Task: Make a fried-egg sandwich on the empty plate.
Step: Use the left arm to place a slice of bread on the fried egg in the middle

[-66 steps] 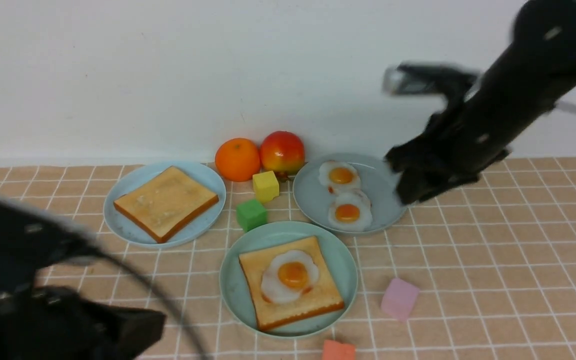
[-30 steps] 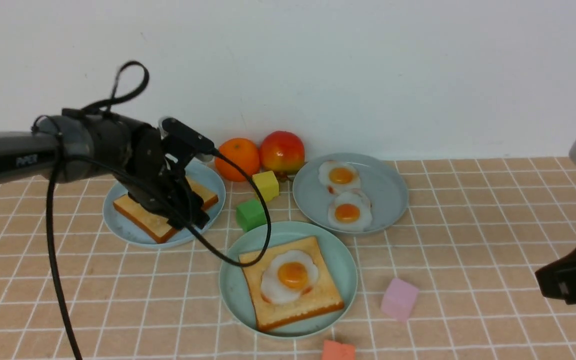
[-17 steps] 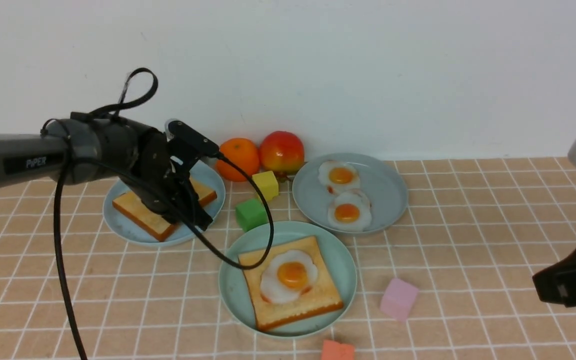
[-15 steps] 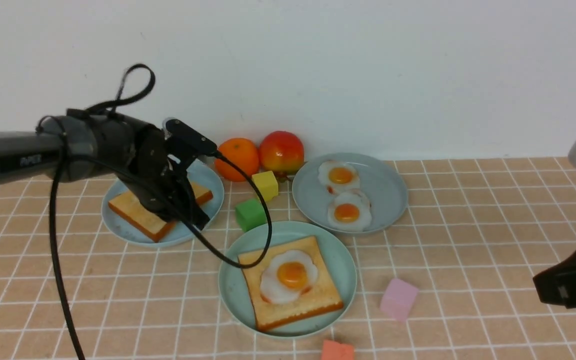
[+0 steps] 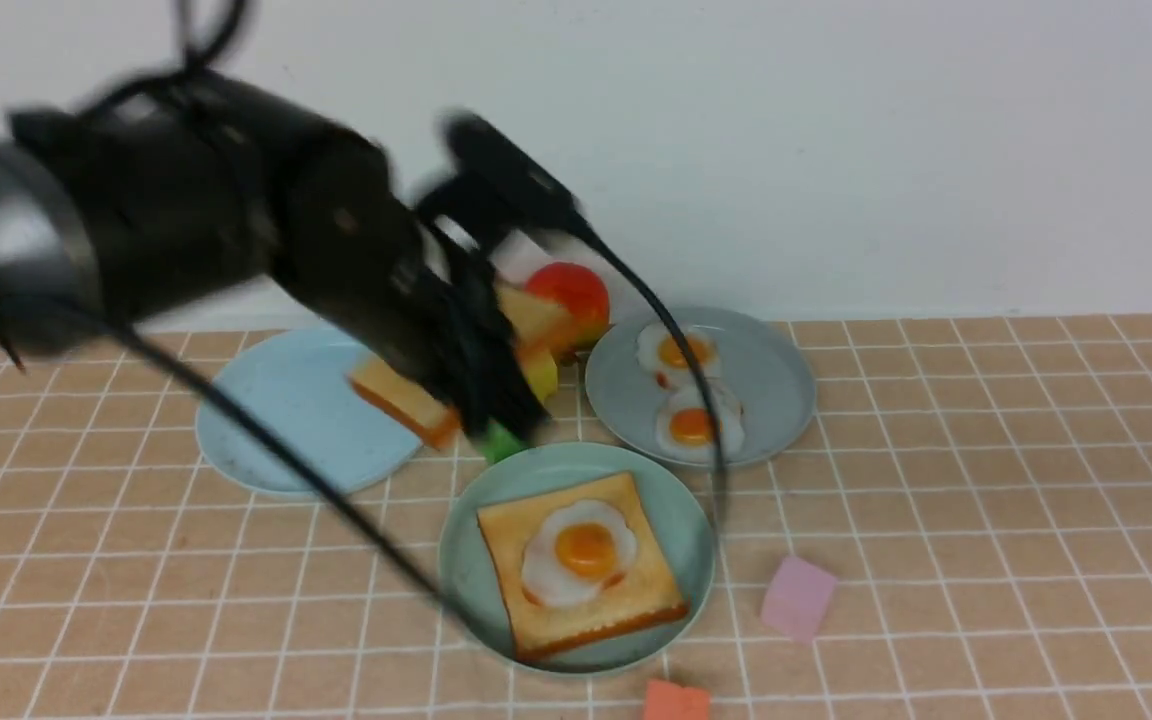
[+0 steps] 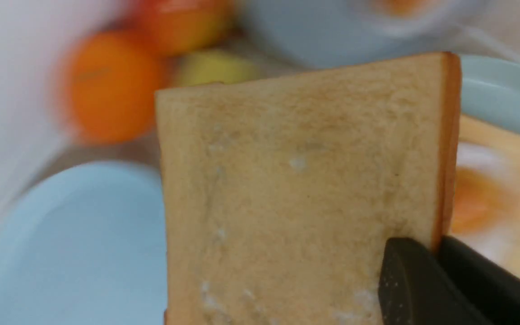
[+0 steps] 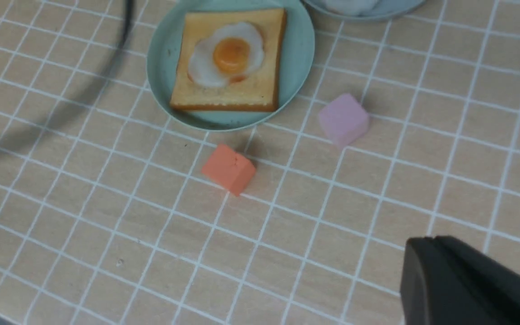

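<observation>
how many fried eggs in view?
3. Far egg and near egg on the grey-blue plate; third egg atop the toast on the teal plate. Left arm might hide others.

No writing, label, brand or number can be read on anything in view.

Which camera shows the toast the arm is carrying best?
The left wrist view: the carried toast fills it, sharp, pinched at one edge by the left gripper. The front view shows it blurred, partly behind the arm. The right wrist view misses it.
</observation>
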